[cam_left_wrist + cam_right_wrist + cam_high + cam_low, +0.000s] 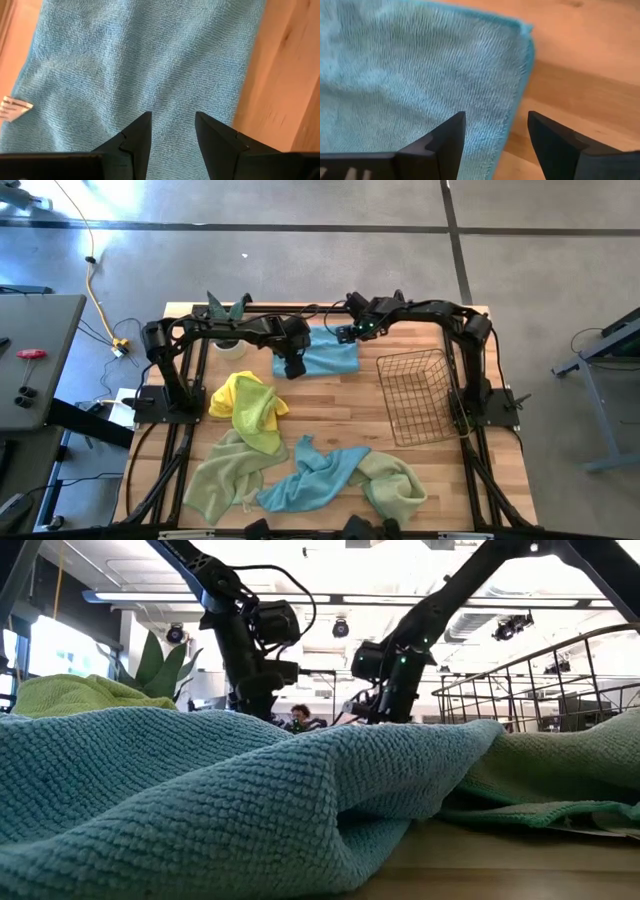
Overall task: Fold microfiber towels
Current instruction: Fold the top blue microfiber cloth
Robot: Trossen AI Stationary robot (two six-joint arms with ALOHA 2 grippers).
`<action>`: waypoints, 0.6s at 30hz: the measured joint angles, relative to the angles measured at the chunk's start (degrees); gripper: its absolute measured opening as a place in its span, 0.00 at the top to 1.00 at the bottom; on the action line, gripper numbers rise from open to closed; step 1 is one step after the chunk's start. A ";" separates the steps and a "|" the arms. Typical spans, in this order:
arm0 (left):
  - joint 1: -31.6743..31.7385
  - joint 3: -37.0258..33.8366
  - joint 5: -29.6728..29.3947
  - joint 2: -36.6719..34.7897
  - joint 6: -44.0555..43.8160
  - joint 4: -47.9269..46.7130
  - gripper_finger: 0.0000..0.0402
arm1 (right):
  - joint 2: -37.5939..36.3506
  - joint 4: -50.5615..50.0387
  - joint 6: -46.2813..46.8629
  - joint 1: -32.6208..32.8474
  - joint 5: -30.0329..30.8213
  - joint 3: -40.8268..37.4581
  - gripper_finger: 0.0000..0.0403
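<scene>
The light blue towel [325,356] (folded flat) is held by neither gripper; both end effectors, left [294,369] and right [343,333], are held apart above it; the right one must grip it next.

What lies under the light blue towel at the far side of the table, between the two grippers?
The folded light blue towel lies flat on the wooden table, with bare wood showing around its edges. Whatever lies beneath it is covered and cannot be seen.
</scene>
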 joint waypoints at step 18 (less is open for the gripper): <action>0.01 0.00 0.00 -0.02 -4.83 0.09 0.65 | 2.25 3.44 -3.66 2.11 -3.14 0.11 0.50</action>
